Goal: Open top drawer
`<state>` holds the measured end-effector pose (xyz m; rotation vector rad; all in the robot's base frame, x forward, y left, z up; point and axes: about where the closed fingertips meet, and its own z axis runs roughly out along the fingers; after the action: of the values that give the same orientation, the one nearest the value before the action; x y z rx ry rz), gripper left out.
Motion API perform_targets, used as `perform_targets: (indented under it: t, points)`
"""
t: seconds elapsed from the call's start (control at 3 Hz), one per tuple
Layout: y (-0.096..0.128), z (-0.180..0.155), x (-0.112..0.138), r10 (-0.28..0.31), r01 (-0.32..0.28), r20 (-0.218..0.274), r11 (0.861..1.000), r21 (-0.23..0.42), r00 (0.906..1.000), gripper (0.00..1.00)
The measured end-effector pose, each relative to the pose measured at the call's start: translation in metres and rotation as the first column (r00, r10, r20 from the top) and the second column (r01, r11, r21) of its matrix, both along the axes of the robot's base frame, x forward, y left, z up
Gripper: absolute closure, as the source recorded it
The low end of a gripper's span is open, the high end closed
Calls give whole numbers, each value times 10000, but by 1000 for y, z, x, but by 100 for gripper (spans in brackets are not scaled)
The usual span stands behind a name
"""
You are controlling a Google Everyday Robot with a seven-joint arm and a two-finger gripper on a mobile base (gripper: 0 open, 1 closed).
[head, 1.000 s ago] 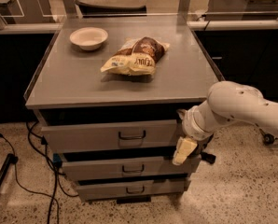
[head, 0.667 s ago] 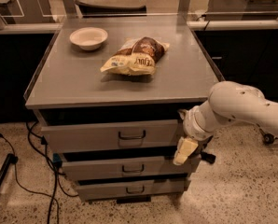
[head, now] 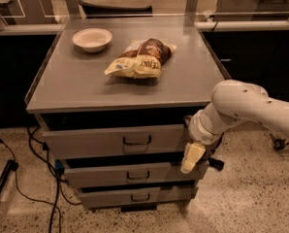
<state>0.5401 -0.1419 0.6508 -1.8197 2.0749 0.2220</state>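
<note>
Your gripper hangs at the right end of the top drawer, handle well left of it, likely pre-grasp; open or closed, can't tell.

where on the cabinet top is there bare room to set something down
Bare patches on the cabinet top: the front strip between the chip bag and the front edge, and the right side beyond the bag. The bowl crowds the back left. The gripper hangs off the top, beside the top drawer.
</note>
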Motion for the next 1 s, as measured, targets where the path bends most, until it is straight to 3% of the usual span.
perform_targets:
  t: [0.67, 1.0]
  points:
    - [-13, 12, -20, 51, -90, -903, 9990, -428, 9959, 0]
    - [-16, 25, -31, 121, -192, -1520, 9988, -452, 9883, 0]
